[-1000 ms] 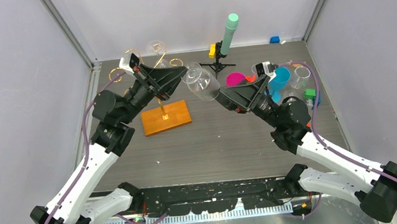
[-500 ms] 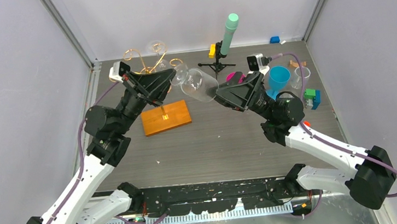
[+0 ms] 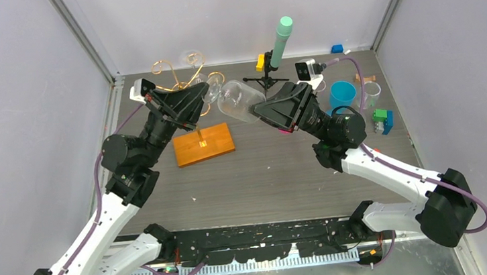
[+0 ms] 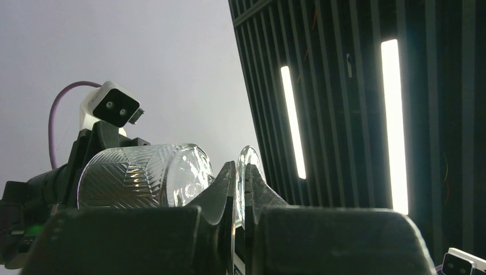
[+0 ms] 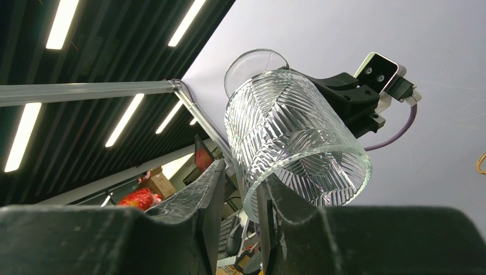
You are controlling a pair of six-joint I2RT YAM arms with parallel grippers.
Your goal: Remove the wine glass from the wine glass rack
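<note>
Two grippers at wine glass (image 3: pixel 237 102): left gripper (image 3: pixel 206 90) clamps foot, right gripper (image 3: pixel 260 111) closing on bowl rim. Long axis left-right, aloft beside wine glass rack (image 3: pixel 204 144).

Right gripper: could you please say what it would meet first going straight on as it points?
Beyond the wine glass it is about to grip, likely the left gripper, holding the glass's foot; depth unclear.

Pale lilac-grey walls (image 3: pixel 15 99) enclose a dark, wood-grained tabletop (image 3: pixel 265 176) on three sides, with aluminium frame posts (image 3: pixel 79 33) rising at the two back corners. Overhead, in the wrist views, a ceiling (image 4: pixel 447 86) of black slats carries long white strip lights (image 4: pixel 394 120), lit and running parallel.
</note>
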